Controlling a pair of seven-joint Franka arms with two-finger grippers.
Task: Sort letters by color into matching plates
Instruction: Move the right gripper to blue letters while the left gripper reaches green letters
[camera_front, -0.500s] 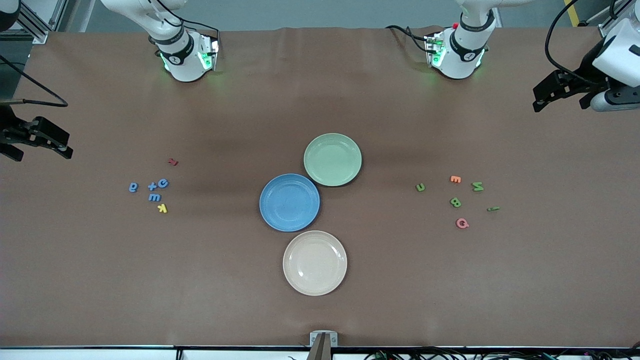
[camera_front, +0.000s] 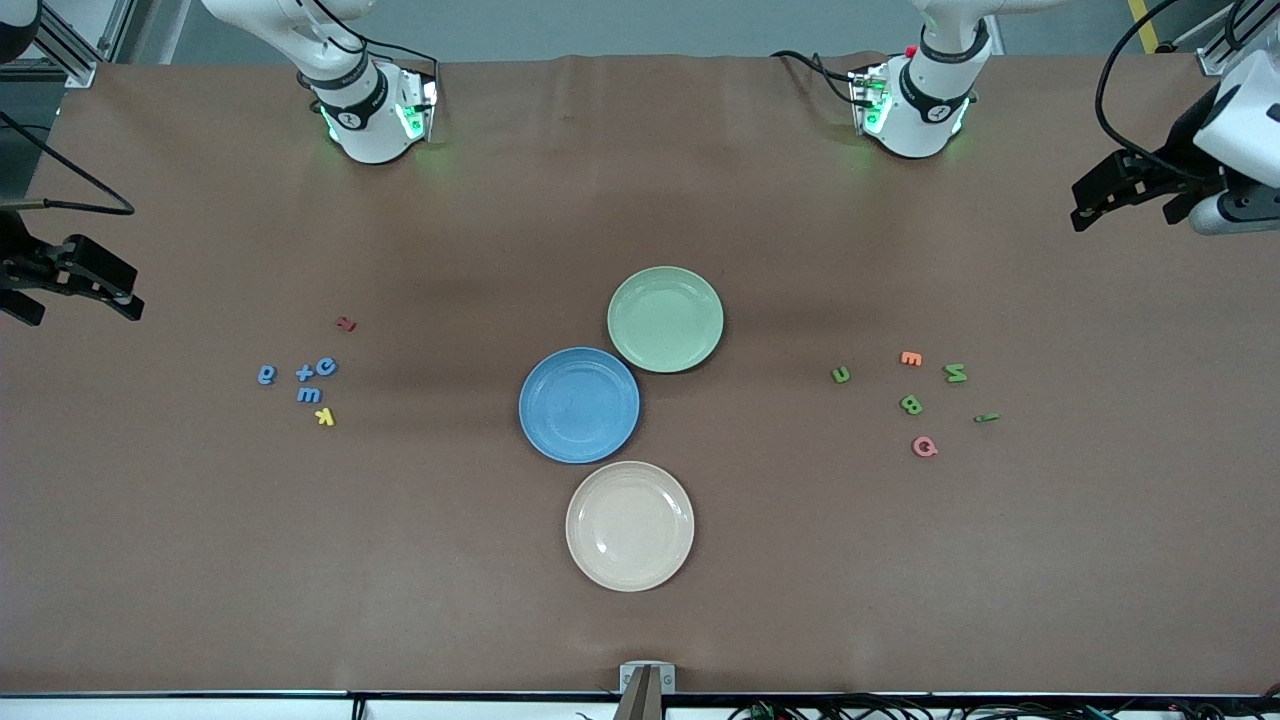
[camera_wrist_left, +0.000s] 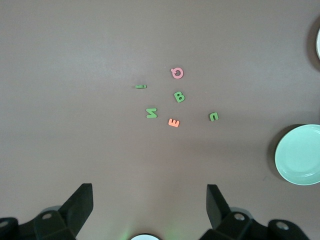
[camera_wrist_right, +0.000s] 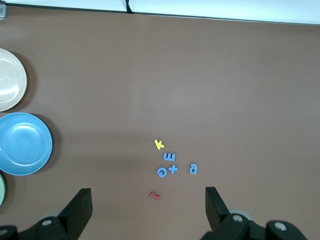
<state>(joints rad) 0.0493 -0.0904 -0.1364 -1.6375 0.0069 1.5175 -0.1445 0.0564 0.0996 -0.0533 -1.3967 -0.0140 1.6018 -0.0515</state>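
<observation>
Four blue letters (camera_front: 304, 374) lie grouped toward the right arm's end of the table; they also show in the right wrist view (camera_wrist_right: 173, 169). Four green letters (camera_front: 911, 404) lie scattered toward the left arm's end, also in the left wrist view (camera_wrist_left: 179, 96). The blue plate (camera_front: 579, 405) and the pale green plate (camera_front: 665, 319) sit empty at mid-table, touching. My right gripper (camera_front: 85, 298) is open and empty, high over its table end (camera_wrist_right: 148, 196). My left gripper (camera_front: 1120, 210) is open and empty, high over its end (camera_wrist_left: 149, 192).
A beige plate (camera_front: 630, 525) sits nearer the front camera than the blue plate. A red letter (camera_front: 346, 323) and a yellow letter (camera_front: 324, 417) lie by the blue letters. An orange letter (camera_front: 911, 358) and a pink letter (camera_front: 924, 446) lie among the green ones.
My left gripper has barely moved. The right gripper has barely moved. Letters and plates are unchanged.
</observation>
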